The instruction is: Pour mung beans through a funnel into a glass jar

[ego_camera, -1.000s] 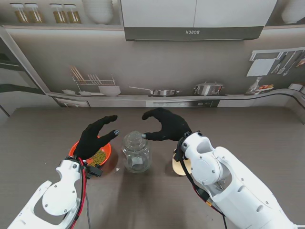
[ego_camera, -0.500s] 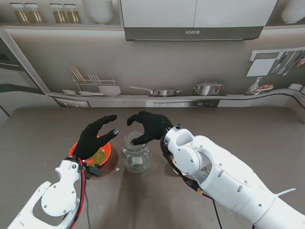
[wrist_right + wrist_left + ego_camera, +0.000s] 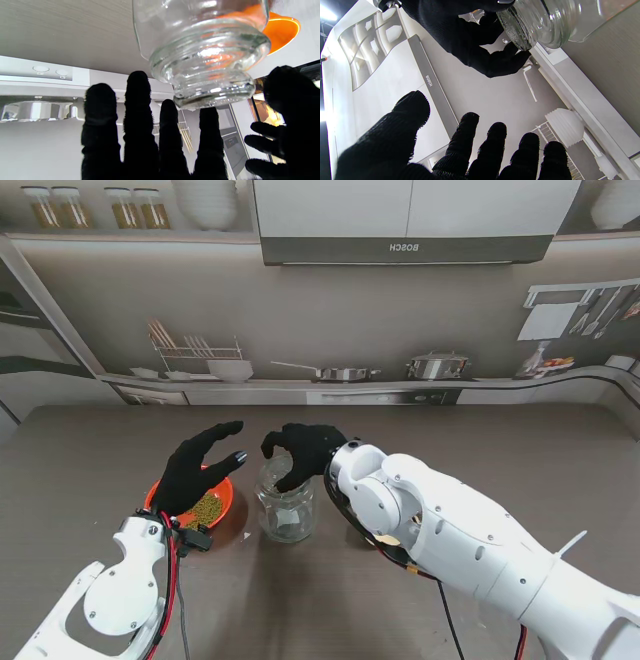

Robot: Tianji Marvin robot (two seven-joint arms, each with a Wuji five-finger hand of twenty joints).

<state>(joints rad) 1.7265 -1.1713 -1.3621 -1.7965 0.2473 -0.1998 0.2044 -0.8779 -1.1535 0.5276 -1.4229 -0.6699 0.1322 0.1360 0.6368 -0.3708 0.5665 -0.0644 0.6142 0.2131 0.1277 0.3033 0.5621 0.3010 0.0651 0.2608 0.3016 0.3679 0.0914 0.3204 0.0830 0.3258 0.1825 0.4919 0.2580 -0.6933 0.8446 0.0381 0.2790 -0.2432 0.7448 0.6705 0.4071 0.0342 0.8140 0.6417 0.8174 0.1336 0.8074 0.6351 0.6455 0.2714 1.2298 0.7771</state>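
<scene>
From the stand camera, I am hovering my right hand over the mouth of the glass jar, fingers curled loosely around the lid and not yet clamped, so I judge it is there to take the lid off before any funnel goes in. My left hand is hanging spread over the orange bowl of mung beans, just left of the jar, holding nothing; it is waiting near the beans it will pour. I am seeing no funnel clearly; something pale is peeking from under my right forearm, too hidden to name.

Through the left wrist camera, the left fingers are fanning wide in empty air, and the right hand is arching beside the jar's rim.

Through the right wrist camera, the right fingers are standing straight and apart just short of the jar's threaded neck, thumb opposite, nothing gripped yet. The orange bowl is showing behind the glass.
</scene>
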